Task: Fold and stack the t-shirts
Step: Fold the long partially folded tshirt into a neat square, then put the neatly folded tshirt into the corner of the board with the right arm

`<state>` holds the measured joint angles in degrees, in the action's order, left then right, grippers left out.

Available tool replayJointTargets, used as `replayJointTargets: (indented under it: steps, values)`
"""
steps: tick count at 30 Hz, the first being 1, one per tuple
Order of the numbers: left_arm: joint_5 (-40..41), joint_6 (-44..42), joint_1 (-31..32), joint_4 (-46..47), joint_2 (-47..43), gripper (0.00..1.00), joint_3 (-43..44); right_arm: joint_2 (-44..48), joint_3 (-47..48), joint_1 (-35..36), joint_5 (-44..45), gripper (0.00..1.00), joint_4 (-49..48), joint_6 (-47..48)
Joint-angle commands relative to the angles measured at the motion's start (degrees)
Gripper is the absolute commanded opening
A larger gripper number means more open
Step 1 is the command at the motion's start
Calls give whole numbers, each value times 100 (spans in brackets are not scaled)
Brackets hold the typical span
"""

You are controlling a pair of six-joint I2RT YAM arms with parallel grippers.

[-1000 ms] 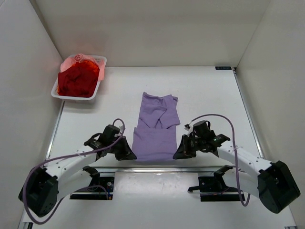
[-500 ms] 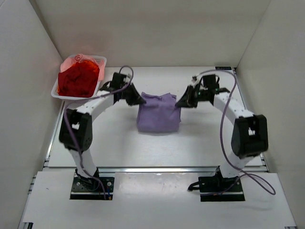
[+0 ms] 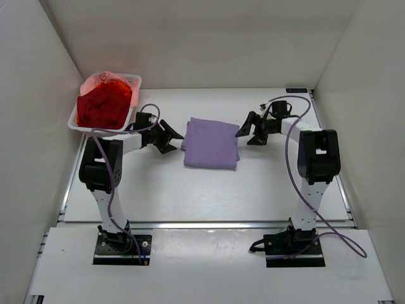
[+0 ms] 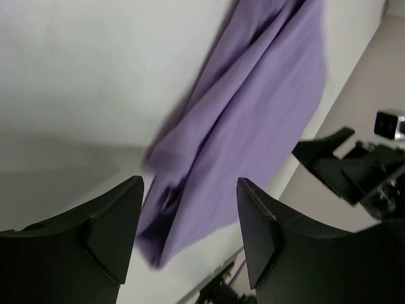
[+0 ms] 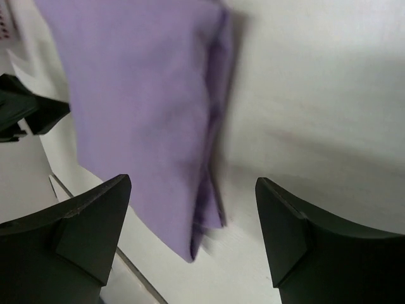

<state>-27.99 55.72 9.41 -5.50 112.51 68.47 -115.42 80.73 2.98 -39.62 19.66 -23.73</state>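
In the top view, the folded lavender t-shirt (image 3: 211,144) is seen flat at mid-table (image 3: 272,183), between the 2 grippers, left gripper (image 3: 169,137) and right gripper (image 3: 250,133), both spread wide and empty. A red t-shirt (image 3: 103,106) is heaped in the white basket (image 3: 101,128). In each wrist view, the lavender cloth is framed by parted fingers.

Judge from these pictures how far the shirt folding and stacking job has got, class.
Done: the purple shirt lies folded in a neat rectangle on the table. In hand: nothing; the left gripper and right gripper stand open either side of it. Left: the red shirt and pink shirt sit bunched in the basket, so no stack yet.
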Motion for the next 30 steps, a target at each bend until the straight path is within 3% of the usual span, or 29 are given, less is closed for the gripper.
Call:
replayJointTargets:
  steps: [1, 6, 11, 13, 15, 16, 17, 22, 30]
  values:
    - [-505, 167, 0, 627, -1071, 71, -745, 187, -399, 53, 15, 78, -524, 61]
    - [-673, 79, -27, 638, -2065, 71, -1896, -366, 21, 404, -11, 78, -323, 96]
    - [-778, 62, -237, 350, -2812, 71, -2303, -1604, 1828, 800, -90, 77, 1011, 499]
    - [-848, 26, -378, 243, -2892, 71, -2259, -2036, 2533, 940, -169, 71, 1591, 675]
    - [-884, -53, -457, 146, -2953, 72, -2180, -2553, 3358, 1037, -204, 48, 2425, 930]
    - [-910, -62, -492, 145, -2963, 71, -2093, -2626, 3544, 1038, -144, 19, 2629, 1096]
    - [-867, -44, -510, 93, -2971, 71, -2048, -2792, 3886, 1107, 127, 0, 3022, 1263]
    - [-892, -18, -467, 110, -2980, 71, -2013, -3031, 5144, 1108, 2463, 0, 4176, 1775]
    - [-1015, 70, -422, 260, -2910, 71, -2092, -2715, 5015, 143, 4847, 0, 3959, 2942]
